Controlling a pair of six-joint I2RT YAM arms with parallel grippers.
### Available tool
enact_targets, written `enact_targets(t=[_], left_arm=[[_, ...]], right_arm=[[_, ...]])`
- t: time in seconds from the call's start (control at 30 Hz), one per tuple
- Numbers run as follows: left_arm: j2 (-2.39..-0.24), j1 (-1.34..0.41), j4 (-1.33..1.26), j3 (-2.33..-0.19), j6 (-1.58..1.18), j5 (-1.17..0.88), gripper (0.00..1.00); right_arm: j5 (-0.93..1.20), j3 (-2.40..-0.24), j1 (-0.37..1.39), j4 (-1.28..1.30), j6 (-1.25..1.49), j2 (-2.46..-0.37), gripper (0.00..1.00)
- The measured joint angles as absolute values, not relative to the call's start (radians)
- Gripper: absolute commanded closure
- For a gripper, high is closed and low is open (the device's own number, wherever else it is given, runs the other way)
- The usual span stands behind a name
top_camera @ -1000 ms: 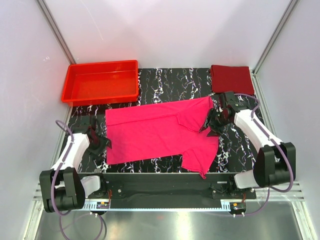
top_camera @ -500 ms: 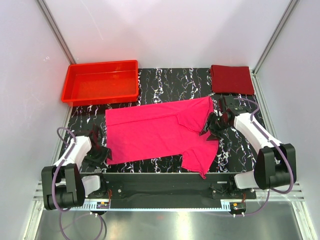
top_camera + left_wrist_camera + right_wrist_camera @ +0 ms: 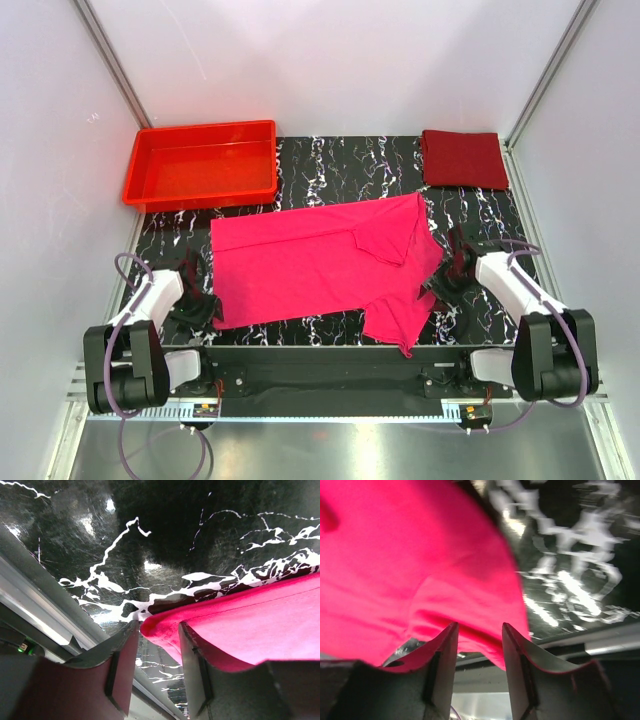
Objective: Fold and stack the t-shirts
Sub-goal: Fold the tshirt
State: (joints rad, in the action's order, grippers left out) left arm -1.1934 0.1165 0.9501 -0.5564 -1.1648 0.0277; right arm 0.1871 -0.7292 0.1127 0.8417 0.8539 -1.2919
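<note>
The magenta-pink t-shirt (image 3: 320, 265) lies spread out across the middle of the black marbled table (image 3: 330, 160), one sleeve folded over near its right side. The dark maroon t-shirt (image 3: 462, 159) lies folded at the far right corner. My left gripper (image 3: 203, 306) is open at the pink shirt's near left corner; in the left wrist view that corner (image 3: 165, 630) sits between the jaws (image 3: 157, 630). My right gripper (image 3: 445, 283) is open at the shirt's right sleeve edge; in the right wrist view the pink cloth (image 3: 420, 570) hangs between the jaws (image 3: 479, 630).
A rigid red plastic tray (image 3: 200, 165) stands at the far left of the table. White walls and metal posts enclose the table. A metal rail (image 3: 330, 355) runs along the near edge by the arm bases.
My right gripper has moved nearer and down from by the folded sleeve to the shirt's right sleeve edge. My left gripper has moved nearer, to the shirt's near left corner.
</note>
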Motion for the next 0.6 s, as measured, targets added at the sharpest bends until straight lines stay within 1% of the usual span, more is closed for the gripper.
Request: enact_targets(t=[0.1,0.2,0.37,0.6], left_arm=[[-1.200,0.118,0.950,-0.561,-1.164,0.030,0.62],[-1.212,0.119,0.950,-0.566,-1.164,0.030,0.63],[-1.229,0.122,0.957,-0.576,-1.159,0.030,0.60],[-1.241,0.124,0.963,-0.583,-1.157,0.030,0.60]], right_arm=[[0.137,-0.711,0.100,0.884,0.894,-1.254,0.51],[0.126,-0.691,0.099,0.889,0.915,-1.255,0.51],[0.125,-0.664,0.099,0.884,0.929,-1.290,0.52],[0.145,-0.634,0.100,0.855,0.940,-1.333,0.56]])
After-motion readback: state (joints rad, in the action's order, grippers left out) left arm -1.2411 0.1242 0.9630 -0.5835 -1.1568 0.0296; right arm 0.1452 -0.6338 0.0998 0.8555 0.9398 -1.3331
